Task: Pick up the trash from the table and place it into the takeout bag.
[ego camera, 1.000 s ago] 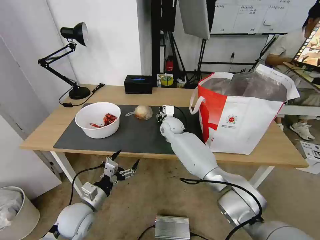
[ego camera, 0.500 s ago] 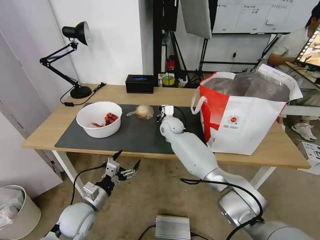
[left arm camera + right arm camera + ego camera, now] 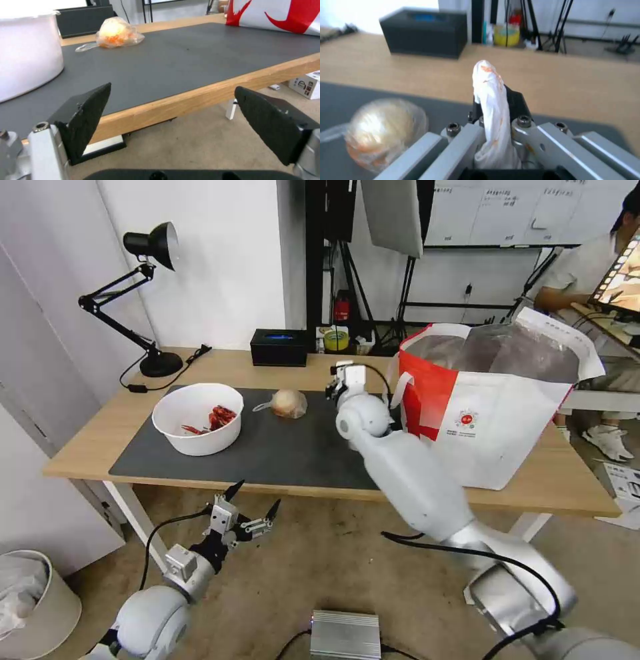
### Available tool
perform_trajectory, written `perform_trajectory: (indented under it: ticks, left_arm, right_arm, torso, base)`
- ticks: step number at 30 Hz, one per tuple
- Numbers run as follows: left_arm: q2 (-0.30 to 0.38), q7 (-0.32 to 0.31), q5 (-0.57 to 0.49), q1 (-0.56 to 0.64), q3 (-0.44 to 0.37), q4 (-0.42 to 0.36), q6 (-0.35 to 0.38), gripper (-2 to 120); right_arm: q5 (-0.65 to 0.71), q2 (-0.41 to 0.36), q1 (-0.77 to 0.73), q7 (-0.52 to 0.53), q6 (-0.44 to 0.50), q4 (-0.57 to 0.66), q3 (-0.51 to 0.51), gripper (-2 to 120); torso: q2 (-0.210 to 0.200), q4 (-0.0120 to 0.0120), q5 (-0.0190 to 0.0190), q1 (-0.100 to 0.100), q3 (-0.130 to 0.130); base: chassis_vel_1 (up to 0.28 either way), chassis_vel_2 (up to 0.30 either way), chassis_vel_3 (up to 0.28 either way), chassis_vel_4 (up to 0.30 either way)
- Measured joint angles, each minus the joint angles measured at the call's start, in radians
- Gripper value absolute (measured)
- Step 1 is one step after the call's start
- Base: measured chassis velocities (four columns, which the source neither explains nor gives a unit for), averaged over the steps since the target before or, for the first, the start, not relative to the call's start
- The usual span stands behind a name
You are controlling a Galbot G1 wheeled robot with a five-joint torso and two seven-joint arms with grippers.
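Right pincer (image 3: 493, 100) clamped on tissue (image 3: 490, 105), raised over mat (image 3: 267, 450) beside bag (image 3: 493, 413), left pincer (image 3: 252, 500) spread apart below table (image 3: 93, 433) edge, lump (image 3: 289, 403) near right pincer.

White tissue (image 3: 491, 105) with orange-red smears; clear bag (image 3: 288, 403) over a tan lump; white bowl (image 3: 197, 420) with red shells. Takeout bag (image 3: 490, 407) white and red, silver lining, round red logo. Light wood table (image 3: 87, 450), dark grey mat (image 3: 267, 453), black box (image 3: 279, 347).

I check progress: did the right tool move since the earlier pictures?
Yes. The right tool rose and went from beside the clear bag toward the takeout bag.
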Motion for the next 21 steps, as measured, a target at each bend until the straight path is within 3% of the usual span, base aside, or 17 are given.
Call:
perform_trajectory:
  ticks: [2, 12, 21]
  left_arm:
    - [-0.001, 0.0, 0.0, 0.003, -0.001, -0.002, 0.0, 100]
    - [-0.013, -0.001, 0.0, 0.021, -0.008, -0.002, -0.003, 100]
    - [-0.016, -0.001, 0.001, 0.046, -0.034, -0.01, -0.013, 100]
  right_arm:
    - [0.011, -0.039, -0.001, 0.014, -0.015, 0.082, 0.0, 0]
    - [0.015, -0.101, 0.005, 0.042, -0.043, 0.227, 0.001, 0]
    - [0.126, -0.189, 0.072, 0.096, -0.087, 0.379, 0.092, 0]
  torso:
    - [0.0, 0.0001, 0.0001, 0.0, 0.0]
    - [0.0, 0.0002, 0.0, 0.0, 0.0]
    - [0.0, 0.0003, 0.0001, 0.0, 0.0]
  base:
    - [0.0, 0.0, 0.0, 0.0]
    - [0.0, 0.0, 0.0, 0.0]
    - [0.0, 0.0, 0.0, 0.0]
